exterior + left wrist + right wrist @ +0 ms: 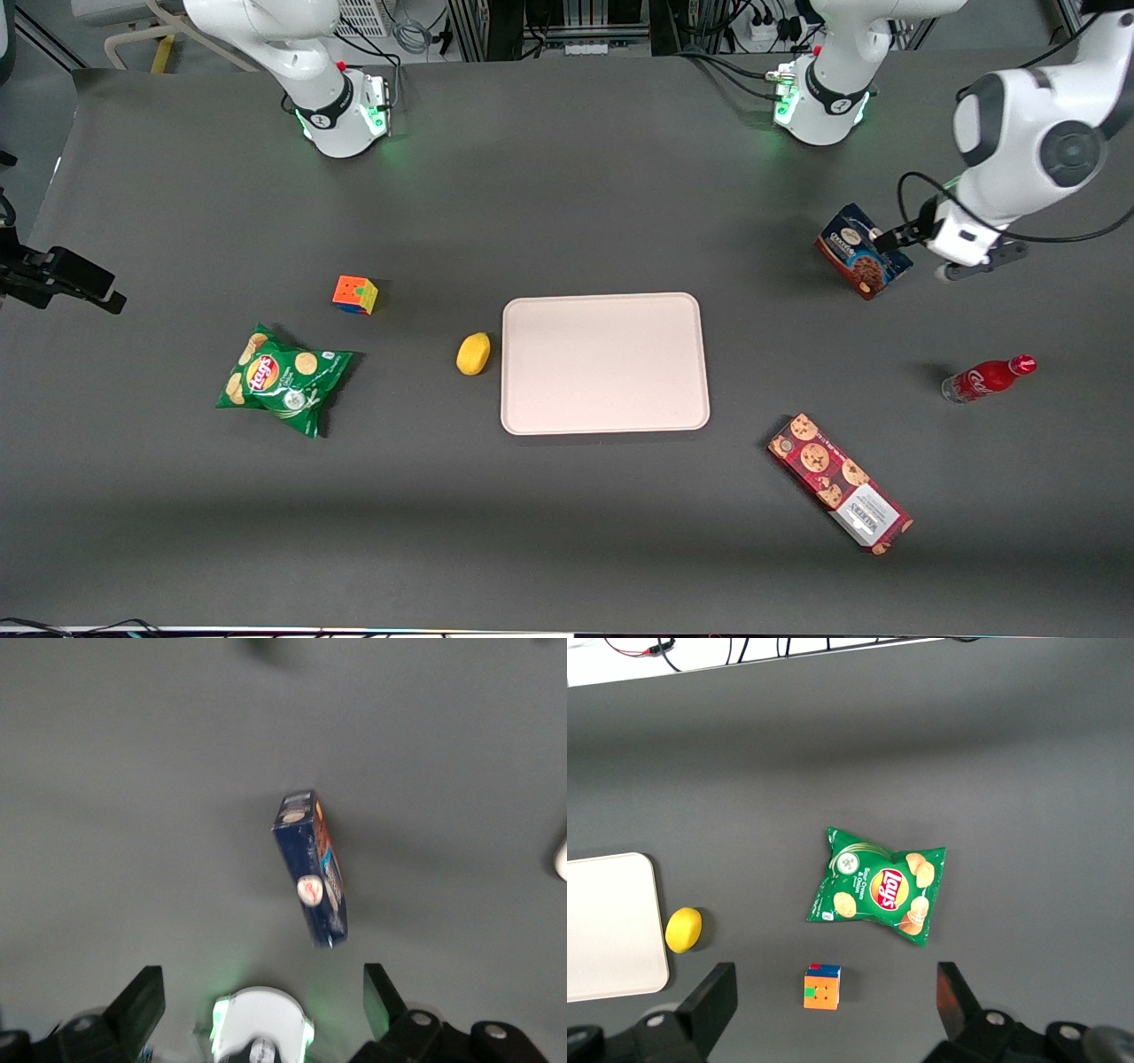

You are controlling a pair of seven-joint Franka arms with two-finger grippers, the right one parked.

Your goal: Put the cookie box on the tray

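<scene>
The cookie box (862,251) stands on the dark worktop (567,532) toward the working arm's end, tilted on one of its edges, well apart from the tray (605,363). The gripper (886,237) of the left arm is at the upper corner of this box; in the front view its dark fingers (897,236) seem to touch the box edge, but from this angle I cannot tell for sure if they hold it. In the left wrist view the cookie box (312,868) appears in the open space between the two fingers (135,1005), and they are spread wide apart, with clear gaps on both sides of the carton. The tray lies flat in the middle of the worktop with nothing on it. Just beside the tray, on the side of the parked arm, lies a lemon (473,354). Farther toward the parked arm's end there is a puzzle cube (355,294) and, nearer to the front camera than the cube, a green chip bag (282,379). Toward the working arm's end, a red soda bottle (988,378) stands upright, nearer to the front camera than the cookie box. A long red box (839,483) with printed cookies lies flat and diagonal, nearer to the front camera than the bottle and near the tray's corner, not touching it.
</scene>
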